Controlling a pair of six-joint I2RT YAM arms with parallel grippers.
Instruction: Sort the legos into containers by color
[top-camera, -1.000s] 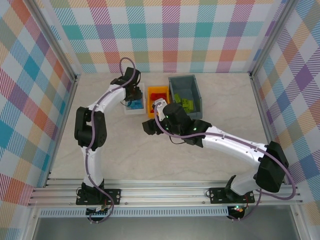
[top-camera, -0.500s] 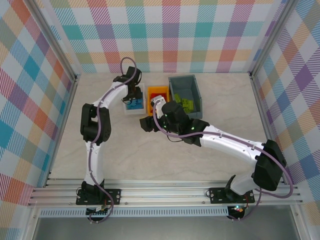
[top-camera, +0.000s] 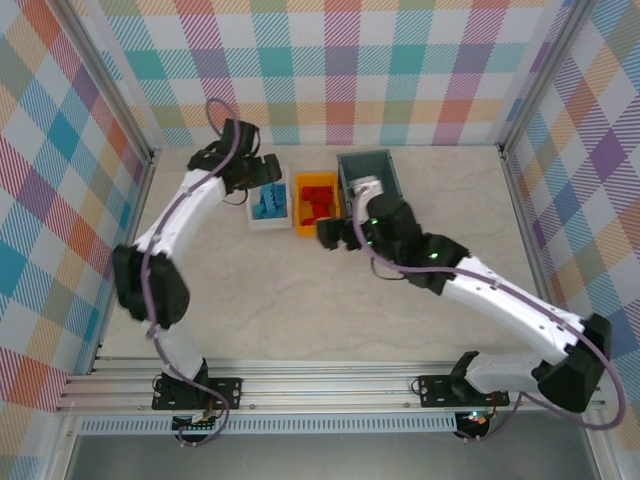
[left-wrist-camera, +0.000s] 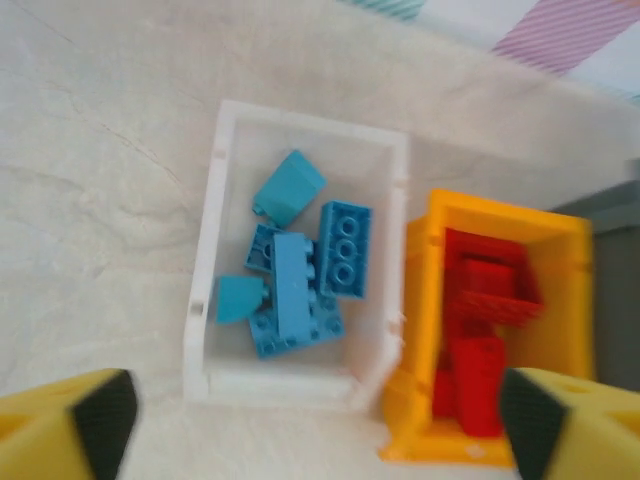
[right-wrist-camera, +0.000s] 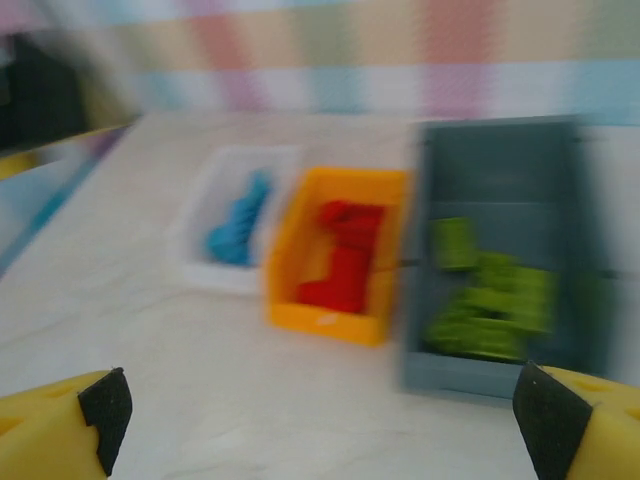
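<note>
Evidently the sorting is looking all but finished, judging from how things are lying. In the left wrist view the blue plastic bricks (left-wrist-camera: 300, 275) are lying heaped inside the small white plastic bin (left-wrist-camera: 205, 300), left of centre in the frame. The red plastic bricks (left-wrist-camera: 480, 300) are sitting in the small orange plastic bin (left-wrist-camera: 415, 330) just beside it on the right. The left pincer (left-wrist-camera: 315, 418) is hovering by the far left corner of the white bin, its yellow fingers (left-wrist-camera: 60, 430) spread wide to the bottom corners of the frame with nothing between them. In the blurred right wrist view the lime green plastic bricks (right-wrist-camera: 490, 300) are resting in the larger slate-grey plastic bin (right-wrist-camera: 500, 150) at the right of the frame, next to the orange one. The right pincer (right-wrist-camera: 325, 418) is likewise gaping, gripping nothing, and facing the row of bins from the near side. From above, every brick I can make out is lying in a bin, though the right arm (top-camera: 480, 290) is covering part of the grey bin and some of the pale marbled worktop (top-camera: 300, 310) beside it. So the step in hand is probably a last check. The next move, I judge, is calling for a look under the arms for any stray brick; failing that, both pincers are needing only to pull clear without knocking a bin wall.
</note>
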